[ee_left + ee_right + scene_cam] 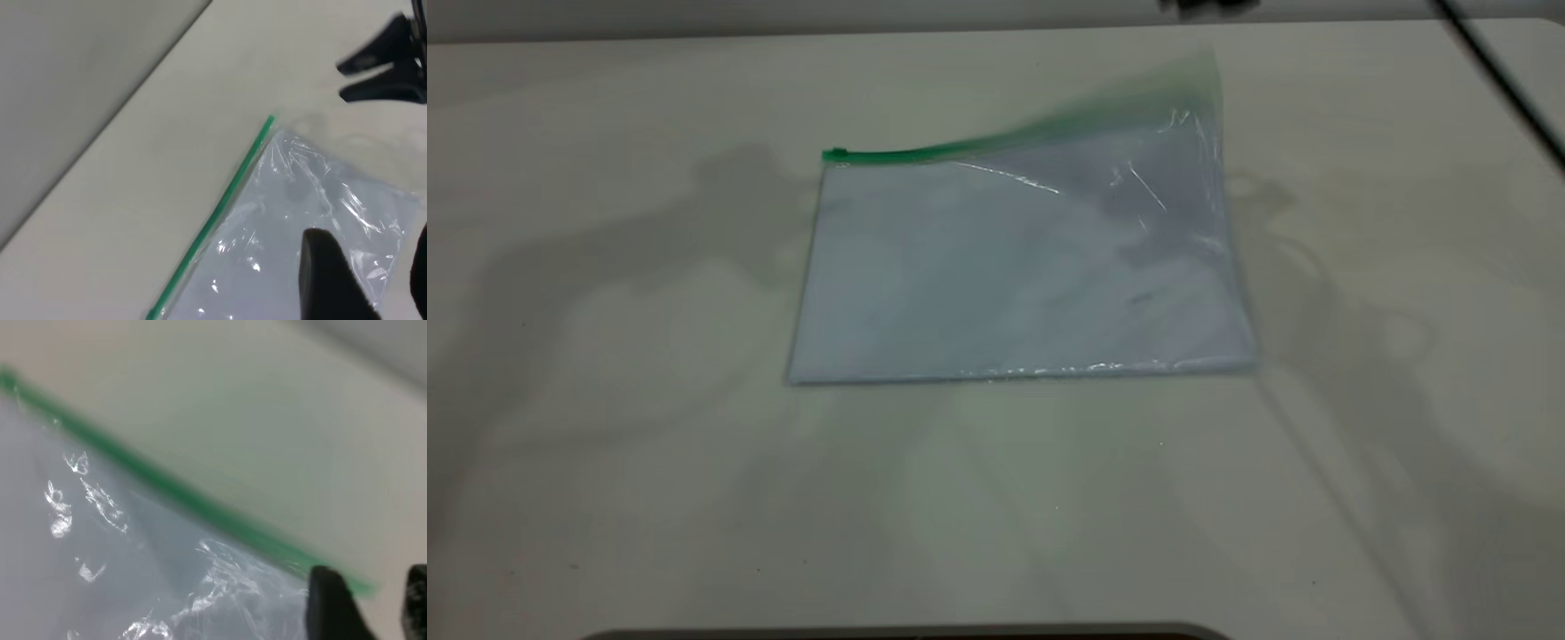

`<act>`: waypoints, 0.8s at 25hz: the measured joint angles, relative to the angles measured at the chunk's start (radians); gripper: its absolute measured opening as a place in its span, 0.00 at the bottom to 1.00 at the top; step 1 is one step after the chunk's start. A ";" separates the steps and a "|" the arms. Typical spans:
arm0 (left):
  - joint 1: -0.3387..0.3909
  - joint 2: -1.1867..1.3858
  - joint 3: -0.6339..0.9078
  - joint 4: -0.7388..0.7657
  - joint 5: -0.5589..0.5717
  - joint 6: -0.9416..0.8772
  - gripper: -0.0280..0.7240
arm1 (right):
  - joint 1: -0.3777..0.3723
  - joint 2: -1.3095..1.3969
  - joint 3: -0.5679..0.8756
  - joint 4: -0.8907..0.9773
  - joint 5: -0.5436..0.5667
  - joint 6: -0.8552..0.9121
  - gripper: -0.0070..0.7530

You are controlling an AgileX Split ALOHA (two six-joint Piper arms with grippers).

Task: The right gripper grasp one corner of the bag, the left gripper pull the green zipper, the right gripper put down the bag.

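The bag (1014, 276) lies on the table as a flat clear pouch with pale sheets inside. The green zipper (925, 153) runs along its far edge, and its slider tab (836, 156) sits at the left end. The corner of the bag (1202, 84) at the far right stands raised and smeared, with nothing gripping it. In the right wrist view my right gripper (371, 570) is open, and the strip's end (360, 587) lies just beyond its fingers. The left wrist view shows that right gripper (341, 81) apart from the corner (270, 122). My left gripper (370, 233) hangs open over the bag (293, 220).
The pale table (605, 444) stretches wide around the bag, with its far edge against a wall. A black cable (1503, 80) crosses the upper right corner. A dark part of the rig (1209, 4) shows at the top edge.
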 joint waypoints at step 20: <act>0.000 -0.485 0.013 0.263 0.209 -0.460 0.53 | 0.010 -0.552 0.063 -0.860 1.093 1.072 0.63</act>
